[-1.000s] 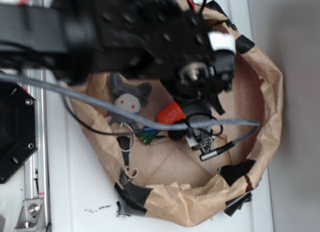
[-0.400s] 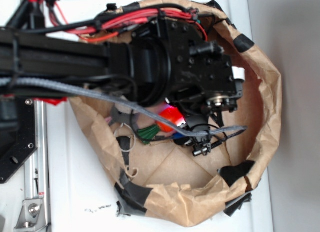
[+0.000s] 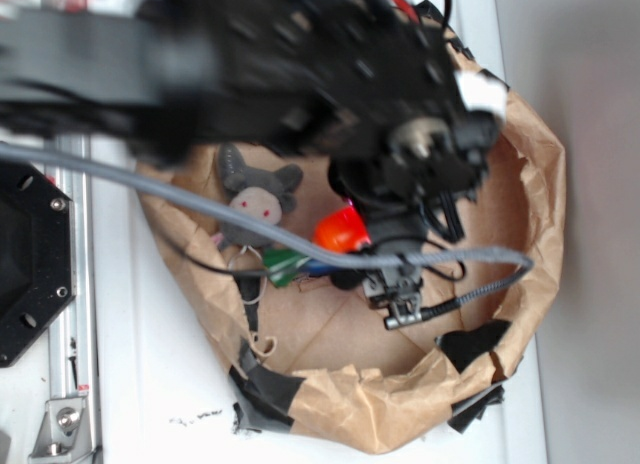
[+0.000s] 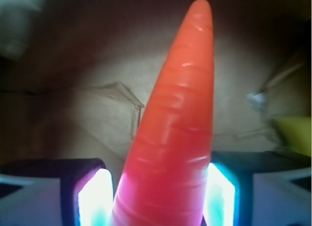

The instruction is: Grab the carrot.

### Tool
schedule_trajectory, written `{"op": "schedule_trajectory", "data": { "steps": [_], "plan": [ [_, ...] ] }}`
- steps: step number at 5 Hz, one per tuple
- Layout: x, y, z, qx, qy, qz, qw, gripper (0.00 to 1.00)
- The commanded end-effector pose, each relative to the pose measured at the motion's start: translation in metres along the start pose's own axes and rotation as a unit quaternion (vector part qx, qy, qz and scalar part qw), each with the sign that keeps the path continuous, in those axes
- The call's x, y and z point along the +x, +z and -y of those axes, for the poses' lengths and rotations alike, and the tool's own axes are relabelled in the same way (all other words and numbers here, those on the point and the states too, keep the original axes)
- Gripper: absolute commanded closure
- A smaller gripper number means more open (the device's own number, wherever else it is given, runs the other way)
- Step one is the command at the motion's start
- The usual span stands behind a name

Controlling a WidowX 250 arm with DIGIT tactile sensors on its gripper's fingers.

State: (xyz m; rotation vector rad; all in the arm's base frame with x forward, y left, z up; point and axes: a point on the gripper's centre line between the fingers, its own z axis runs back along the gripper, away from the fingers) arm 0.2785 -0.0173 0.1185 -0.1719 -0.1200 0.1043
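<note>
Gripper (image 4: 158, 201) clamped on the carrot (image 4: 173, 138), one pad (image 4: 92, 199) on each side of its thick end, tip pointing away from the wrist cam. Arm (image 3: 300, 74) reaches in from the left over the paper-lined basket (image 3: 540, 214). Exterior view only: carrot's green top (image 3: 282, 267), grey plush (image 3: 255, 199) just beside it. Wrist view only: a blurred yellow object (image 4: 292, 133) at right.
</note>
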Motion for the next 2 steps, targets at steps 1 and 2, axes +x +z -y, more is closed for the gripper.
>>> {"op": "schedule_trajectory", "data": {
  "steps": [1, 2],
  "plan": [
    [-0.0003, 0.1034, 0.0264, 0.013, -0.029, 0.083, 0.996, 1.0],
    [-0.0008, 0.0935, 0.0241, 0.034, -0.04, 0.073, 0.996, 1.0]
  ]
}}
